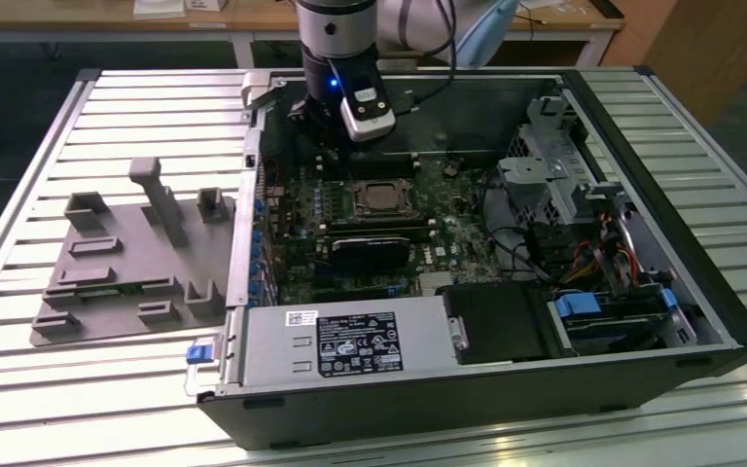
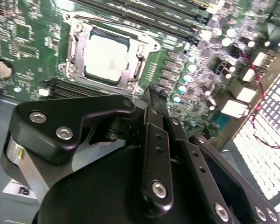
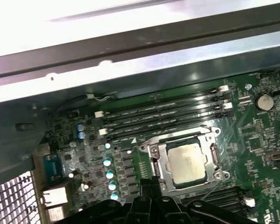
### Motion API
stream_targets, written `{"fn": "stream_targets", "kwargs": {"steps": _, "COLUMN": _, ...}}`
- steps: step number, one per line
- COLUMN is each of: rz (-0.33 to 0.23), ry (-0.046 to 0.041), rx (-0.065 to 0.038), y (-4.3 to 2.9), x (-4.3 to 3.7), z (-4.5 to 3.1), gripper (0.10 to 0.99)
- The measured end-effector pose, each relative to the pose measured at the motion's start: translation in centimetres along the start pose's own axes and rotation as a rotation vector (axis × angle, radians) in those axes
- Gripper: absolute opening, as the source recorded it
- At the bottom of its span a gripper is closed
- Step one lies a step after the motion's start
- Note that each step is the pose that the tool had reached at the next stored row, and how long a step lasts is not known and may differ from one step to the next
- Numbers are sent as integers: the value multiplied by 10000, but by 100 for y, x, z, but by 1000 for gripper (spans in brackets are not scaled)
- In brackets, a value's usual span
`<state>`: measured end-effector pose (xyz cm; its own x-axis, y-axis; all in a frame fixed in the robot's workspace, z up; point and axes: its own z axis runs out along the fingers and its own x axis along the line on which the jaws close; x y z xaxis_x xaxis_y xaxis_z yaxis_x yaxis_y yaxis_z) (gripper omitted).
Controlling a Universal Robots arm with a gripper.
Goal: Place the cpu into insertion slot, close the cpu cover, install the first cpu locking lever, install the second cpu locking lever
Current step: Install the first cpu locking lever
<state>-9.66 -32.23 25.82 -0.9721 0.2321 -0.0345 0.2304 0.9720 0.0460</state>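
From my seat I see the fingers [image 2: 150, 94] drawn together with nothing between them, and the gripper [image 2: 156, 92] hangs just above the green motherboard [image 2: 23, 32], beside the socket and not touching it. The cpu [image 2: 106, 58] lies flat in the insertion slot [image 1: 355, 199], silvery top up, and the cpu cover [image 2: 77, 43] sits down around it as a silver frame; I cannot make out how the locking levers stand. In the first wrist view the gripper [image 3: 148, 183] is near the same chip [image 3: 186, 163], with the memory slots [image 3: 163, 114] just beyond it. The arm [image 1: 338, 39] reaches down into an open computer case [image 1: 478, 399] lying on its side on a table [image 1: 153, 107] of pale metal slats. On the exterior view's left, a grey fixture plate [image 1: 127, 263] with raised blocks rests on the slats beside the case. Behind the table stand wooden desks [image 1: 114, 21] on a dark floor.
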Motion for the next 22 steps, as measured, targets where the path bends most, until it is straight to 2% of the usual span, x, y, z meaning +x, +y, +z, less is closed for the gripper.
{"fn": "stream_targets", "kwargs": {"steps": 7, "rz": 1, "ry": -5, "rx": -17, "y": -28, "x": 118, "z": -6, "gripper": 102}}
{"fn": "stream_targets", "kwargs": {"steps": 9, "rz": 4, "ry": 29, "rx": -162, "y": -30, "x": 127, "z": -6, "gripper": 102}}
{"fn": "stream_targets", "kwargs": {"steps": 13, "rz": -18, "ry": 136, "rx": -605, "y": -34, "x": 145, "z": -4, "gripper": 102}}
{"fn": "stream_targets", "kwargs": {"steps": 15, "rz": -86, "ry": 167, "rx": -714, "y": -37, "x": 154, "z": 2, "gripper": 102}}
{"fn": "stream_targets", "kwargs": {"steps": 19, "rz": -380, "ry": 223, "rx": -857, "y": -39, "x": 160, "z": 17, "gripper": 102}}
{"fn": "stream_targets", "kwargs": {"steps": 22, "rz": -565, "ry": 283, "rx": -1063, "y": -40, "x": 165, "z": 29, "gripper": 102}}
